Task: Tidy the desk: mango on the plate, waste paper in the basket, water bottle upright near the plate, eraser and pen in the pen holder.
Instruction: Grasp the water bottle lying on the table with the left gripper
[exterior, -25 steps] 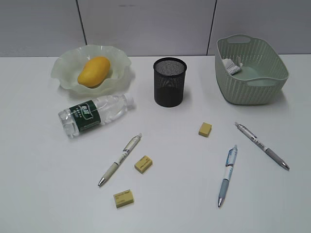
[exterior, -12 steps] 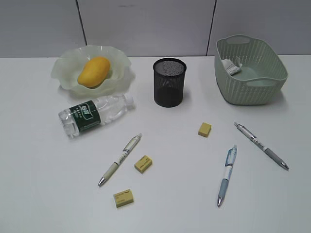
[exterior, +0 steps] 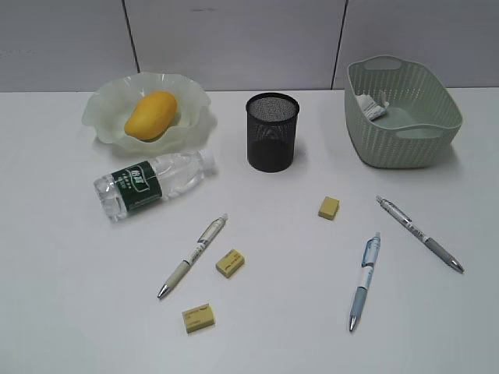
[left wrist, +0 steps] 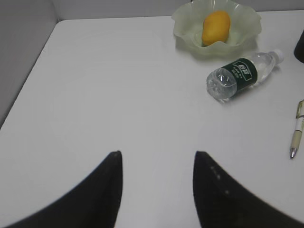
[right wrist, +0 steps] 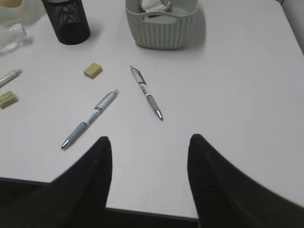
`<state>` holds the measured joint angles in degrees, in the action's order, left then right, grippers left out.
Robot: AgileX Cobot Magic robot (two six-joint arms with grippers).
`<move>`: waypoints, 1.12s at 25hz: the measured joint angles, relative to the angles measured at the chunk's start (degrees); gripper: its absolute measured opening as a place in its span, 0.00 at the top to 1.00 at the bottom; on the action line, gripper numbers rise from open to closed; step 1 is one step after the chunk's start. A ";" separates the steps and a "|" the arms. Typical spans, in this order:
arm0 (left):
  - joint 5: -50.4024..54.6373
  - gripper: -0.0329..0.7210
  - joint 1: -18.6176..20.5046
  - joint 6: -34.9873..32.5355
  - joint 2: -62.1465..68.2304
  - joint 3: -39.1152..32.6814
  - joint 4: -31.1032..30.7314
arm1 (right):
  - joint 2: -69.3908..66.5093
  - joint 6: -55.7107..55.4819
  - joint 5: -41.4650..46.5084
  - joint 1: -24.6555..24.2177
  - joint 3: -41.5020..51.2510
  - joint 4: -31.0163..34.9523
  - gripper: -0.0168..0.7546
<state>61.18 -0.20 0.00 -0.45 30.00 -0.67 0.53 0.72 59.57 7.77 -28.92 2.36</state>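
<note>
The yellow-orange oblong mango (exterior: 150,114) sits in the ruffled pale-green translucent plate (exterior: 105,128) at ten o'clock on the plain white desk (exterior: 78,265). The clear green-labelled water bottle (exterior: 151,183) lies on its side just beside the plate. Crumpled waste paper (exterior: 372,106) rests in the sage-green woven-pattern basket (exterior: 405,144) at two o'clock. The black mesh pen holder (exterior: 272,132) stands at twelve. Three pens and three yellow erasers lie scattered. The left gripper (left wrist: 157,164) and right gripper (right wrist: 149,149) hang parted, holding nothing.

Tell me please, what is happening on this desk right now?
A two-armed robot is tidying. The mango lies on the plate and the waste paper is in the basket. The water bottle lies on its side. Three pens and three erasers are outside the pen holder. Both grippers, left and right, are open, holding nothing.
</note>
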 joint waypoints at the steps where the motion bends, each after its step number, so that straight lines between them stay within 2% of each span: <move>1: 0.00 0.46 0.00 0.00 0.00 0.00 0.00 | 0.00 0.00 0.00 0.00 0.06 0.95 0.44; 15: 0.00 0.46 0.00 0.00 0.00 0.00 0.00 | 0.00 -0.33 0.00 0.00 0.18 1.61 0.44; 17: 0.00 0.46 0.00 0.00 0.00 0.00 0.00 | 0.00 -0.72 0.00 0.00 0.18 1.49 0.38; 20: 0.00 0.46 0.00 0.00 0.00 0.00 0.00 | 0.00 -0.72 0.00 0.00 0.18 1.43 0.19; 22: 0.00 0.46 0.00 0.00 0.00 0.00 0.00 | 0.00 -0.72 0.00 0.00 0.18 1.38 0.15; 25: 0.00 0.46 0.00 0.00 0.00 0.00 0.00 | 0.00 -0.72 0.00 0.00 0.18 1.38 0.17; 28: 0.00 0.46 0.00 0.00 0.00 0.00 0.04 | 0.00 -0.72 0.00 0.00 0.18 1.38 0.25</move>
<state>61.18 -0.20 0.00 -0.45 30.00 -0.63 0.53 0.00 59.57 7.77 -28.74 3.74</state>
